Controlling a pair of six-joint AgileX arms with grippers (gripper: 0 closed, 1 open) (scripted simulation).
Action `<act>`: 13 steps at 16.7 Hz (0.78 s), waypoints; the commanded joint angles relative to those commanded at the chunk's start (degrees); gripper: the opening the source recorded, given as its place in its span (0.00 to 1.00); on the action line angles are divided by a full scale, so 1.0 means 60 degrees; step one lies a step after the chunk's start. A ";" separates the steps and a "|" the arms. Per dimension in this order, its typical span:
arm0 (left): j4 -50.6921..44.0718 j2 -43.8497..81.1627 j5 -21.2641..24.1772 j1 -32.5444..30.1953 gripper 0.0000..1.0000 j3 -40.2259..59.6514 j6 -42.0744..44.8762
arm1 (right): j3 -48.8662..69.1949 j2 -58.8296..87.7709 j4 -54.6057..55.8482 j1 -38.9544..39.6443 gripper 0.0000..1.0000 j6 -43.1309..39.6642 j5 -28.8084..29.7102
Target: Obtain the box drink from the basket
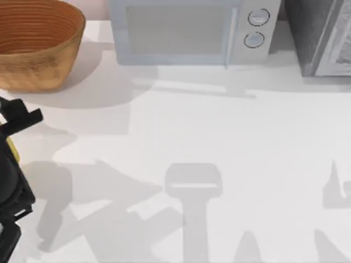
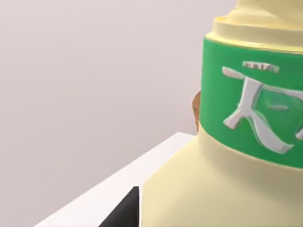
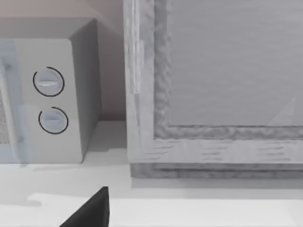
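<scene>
Left gripper: you are seeing it (image 1: 13, 137) sitting at the table's (image 1: 219, 137) left edge, near the basket's front side but apart from it.
Left grip: it is looking clamped on the box drink (image 2: 227, 184), which is pressing close up against the left wrist camera.
Box drink: it is showing a pale-yellow body and a green band with white characters; from above, a yellow sliver (image 1: 12, 150) is peeking out beside the black arm, outside the basket.
Basket: it (image 1: 33, 44) is standing at the back left corner, left of the microwave (image 1: 186, 30).
Right gripper: one dark tip (image 3: 90, 213) is facing the microwave (image 3: 52, 94) and a grey cabinet (image 3: 218, 85); you cannot tell its grip.
</scene>
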 joint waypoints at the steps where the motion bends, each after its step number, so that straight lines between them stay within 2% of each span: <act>1: 0.0000 0.0000 0.0000 0.0000 0.53 0.0000 0.0000 | 0.0000 0.0000 0.0000 0.0000 1.00 0.0000 0.0000; 7: 0.0000 0.0000 0.0000 0.0000 0.98 0.0000 0.0000 | 0.0000 0.0000 0.0000 0.0000 1.00 0.0000 0.0000; 13: 0.0000 0.0000 0.0000 0.0000 1.00 0.0000 0.0000 | 0.0000 0.0000 0.0000 0.0000 1.00 0.0000 0.0000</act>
